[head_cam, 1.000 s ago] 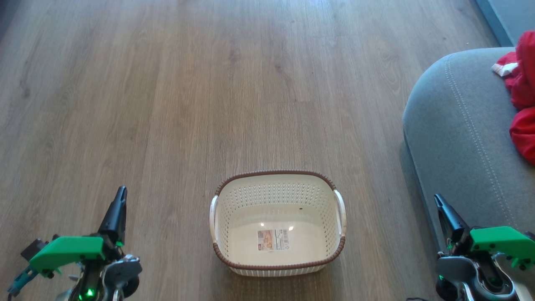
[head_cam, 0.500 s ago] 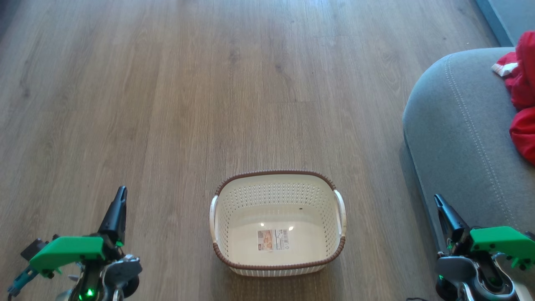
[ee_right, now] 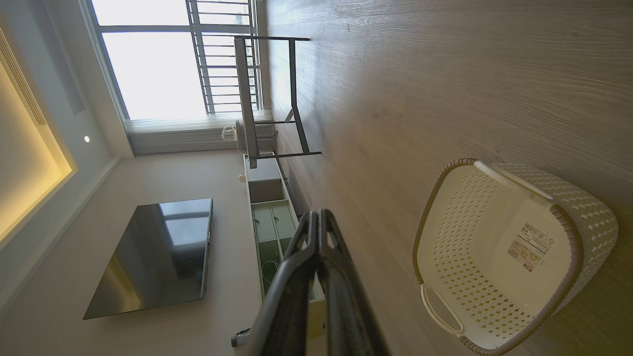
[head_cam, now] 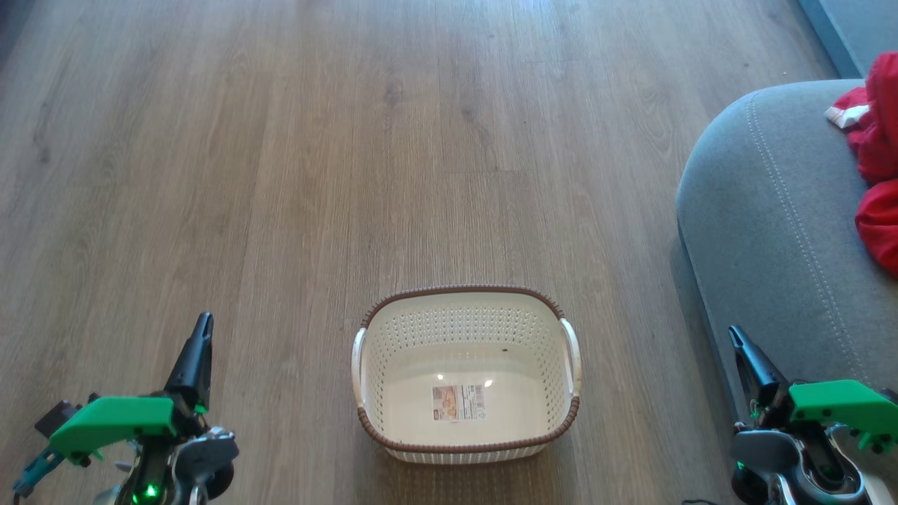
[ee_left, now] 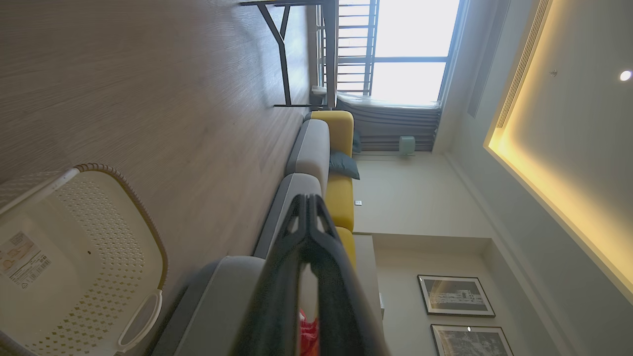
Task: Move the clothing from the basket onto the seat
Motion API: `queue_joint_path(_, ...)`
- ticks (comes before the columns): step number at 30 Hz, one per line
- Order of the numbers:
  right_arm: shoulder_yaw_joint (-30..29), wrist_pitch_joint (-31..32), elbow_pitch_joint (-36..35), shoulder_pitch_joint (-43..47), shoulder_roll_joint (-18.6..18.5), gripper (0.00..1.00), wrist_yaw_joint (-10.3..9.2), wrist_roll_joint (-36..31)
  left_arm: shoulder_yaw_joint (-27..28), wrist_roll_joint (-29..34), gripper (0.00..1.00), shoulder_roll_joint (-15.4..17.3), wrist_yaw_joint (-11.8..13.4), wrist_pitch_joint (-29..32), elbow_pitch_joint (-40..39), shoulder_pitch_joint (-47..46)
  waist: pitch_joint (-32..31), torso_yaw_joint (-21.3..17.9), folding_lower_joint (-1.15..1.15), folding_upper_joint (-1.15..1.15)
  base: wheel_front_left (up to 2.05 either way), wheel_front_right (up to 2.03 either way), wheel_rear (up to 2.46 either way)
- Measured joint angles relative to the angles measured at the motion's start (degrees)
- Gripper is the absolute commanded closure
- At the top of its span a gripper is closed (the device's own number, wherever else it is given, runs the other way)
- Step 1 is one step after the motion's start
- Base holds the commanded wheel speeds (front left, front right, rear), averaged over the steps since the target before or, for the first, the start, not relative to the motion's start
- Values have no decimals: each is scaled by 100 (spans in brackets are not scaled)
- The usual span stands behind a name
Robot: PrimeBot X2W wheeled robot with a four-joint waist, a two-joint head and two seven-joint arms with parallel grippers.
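Red clothing [head_cam: 877, 161] lies bunched on grey seat [head_cam: 765, 231], at head view's right edge. Basket [head_cam: 463, 289] stands empty on wood floor [head_cam: 280, 175]. Left claw [head_cam: 202, 324] and right claw [head_cam: 734, 333] both pinched together, holding nothing. Fabric looks soft, light, floppy; a raised fold likely offers best pinch.

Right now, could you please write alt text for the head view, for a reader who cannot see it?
An empty cream basket sits on a wooden floor, while the red clothing lies on the grey seat at the right edge. The left claw and right claw, both shut, rest at the lower corners.
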Motion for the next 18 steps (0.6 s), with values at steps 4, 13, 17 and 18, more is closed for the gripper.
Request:
queue_joint_path(4, 0, 0, 0, 0, 0, 100, -1, 0, 0, 0, 100, 0, 0, 0, 0, 0, 0, 0, 0, 0, 0, 0, 0)
queue_joint_path(13, 0, 0, 0, 0, 0, 100, -1, 0, 0, 0, 100, 0, 0, 0, 0, 0, 0, 0, 0, 0, 0, 0, 0)
queue_joint_path(17, 0, 0, 0, 0, 0, 100, 0, 0, 0, -1, 100, 0, 0, 0, 0, 0, 0, 0, 0, 0, 0, 0, 0)
queue_joint_path(18, 0, 0, 0, 0, 0, 100, 0, 0, 0, 0, 100, 0, 0, 0, 0, 0, 0, 0, 0, 0, 0, 0, 0)
